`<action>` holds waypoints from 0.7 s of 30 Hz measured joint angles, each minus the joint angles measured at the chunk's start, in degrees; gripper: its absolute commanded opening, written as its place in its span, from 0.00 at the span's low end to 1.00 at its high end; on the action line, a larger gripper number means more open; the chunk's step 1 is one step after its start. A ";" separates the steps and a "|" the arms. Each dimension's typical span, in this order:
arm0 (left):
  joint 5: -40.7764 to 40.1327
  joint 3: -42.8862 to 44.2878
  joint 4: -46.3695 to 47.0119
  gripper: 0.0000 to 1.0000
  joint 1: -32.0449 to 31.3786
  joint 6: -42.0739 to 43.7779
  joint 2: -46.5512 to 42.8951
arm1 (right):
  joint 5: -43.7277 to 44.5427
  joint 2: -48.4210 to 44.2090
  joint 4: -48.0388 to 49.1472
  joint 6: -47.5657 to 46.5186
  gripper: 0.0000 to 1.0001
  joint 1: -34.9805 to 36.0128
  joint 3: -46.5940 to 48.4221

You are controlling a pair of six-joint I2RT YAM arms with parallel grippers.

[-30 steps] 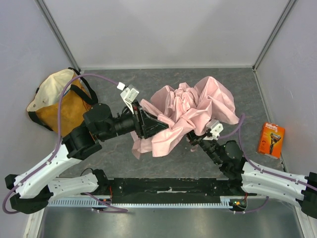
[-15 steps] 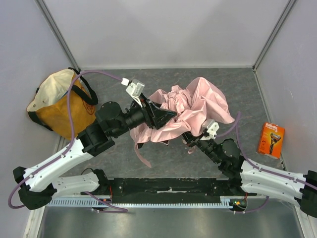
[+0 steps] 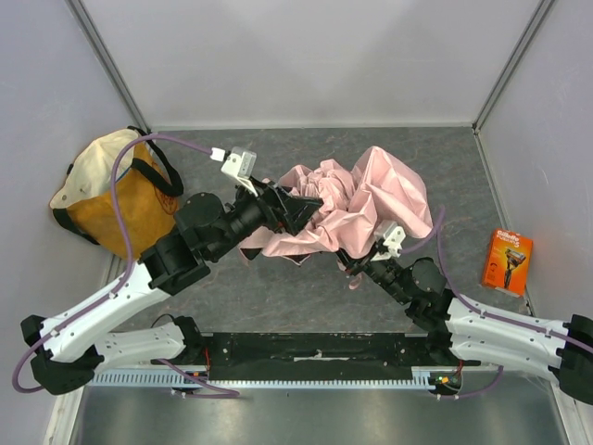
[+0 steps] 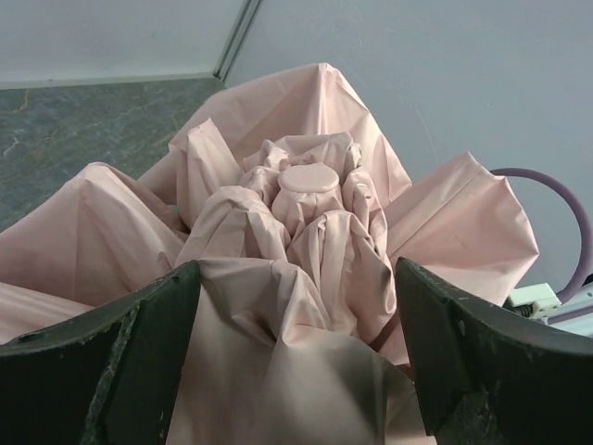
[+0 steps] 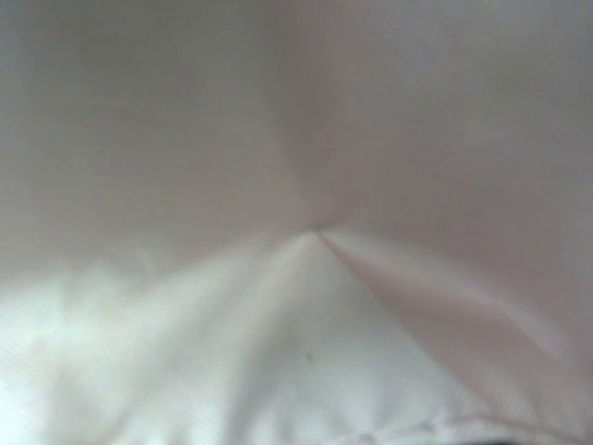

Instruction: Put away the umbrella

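Two arms, one umbrella, recorded view by view.

Top external view: the umbrella (image 3: pixel 371 199), pale pink and crumpled into loose folds, is held up in the air above the grey table (image 3: pixel 278 287) right of centre, towards the far side. The left gripper (image 3: pixel 306 209) is placed at the left edge of the canopy with its black fingers spread. The right gripper (image 3: pixel 359 263) is tucked under the near right edge of the fabric and is largely covered by it. An orange-and-cream tote bag (image 3: pixel 120 209) is stood at the far left, well apart from the umbrella. A small orange box (image 3: pixel 506 261) is laid at the right edge.

Left wrist view: both fingers (image 4: pixel 111 362) are seen wide apart, with bunched pink folds and a round fabric-covered cap (image 4: pixel 310 181) lying ahead of and between them. Nothing is clamped. A purple cable (image 4: pixel 567 199) is looped at the right.

Right wrist view: the frame is filled by blurred pink fabric. The jaws are closed; what, if anything, is pinched cannot be told.
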 measured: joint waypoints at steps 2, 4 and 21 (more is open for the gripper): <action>-0.15 0.02 0.20 0.91 0.00 -0.24 0.44 | -0.46 0.42 0.42 0.50 0.00 0.00 0.31; -0.15 0.09 0.59 0.91 0.00 -0.50 1.25 | -0.63 0.72 0.85 0.92 0.00 0.00 0.44; 2.58 2.54 6.08 0.93 0.07 -0.79 7.02 | -8.15 1.64 0.98 2.01 0.00 -0.07 1.97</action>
